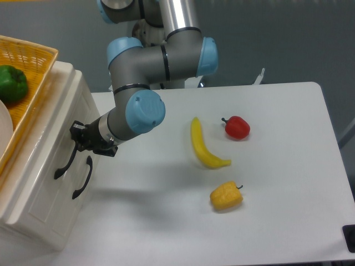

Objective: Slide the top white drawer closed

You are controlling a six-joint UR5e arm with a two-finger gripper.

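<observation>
The gripper [77,139] is too small and dark to tell how its jaws stand. The basket [33,72] and green pepper [11,83] at 10 o'clock are cut by the left edge; the arm's base runs off at 12.

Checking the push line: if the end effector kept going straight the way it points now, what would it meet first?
The end effector points left at the cabinet and sits at the top white drawer, by its black handle. Going straight on, it would most likely meet that drawer front first; whether they touch is unclear.
</observation>
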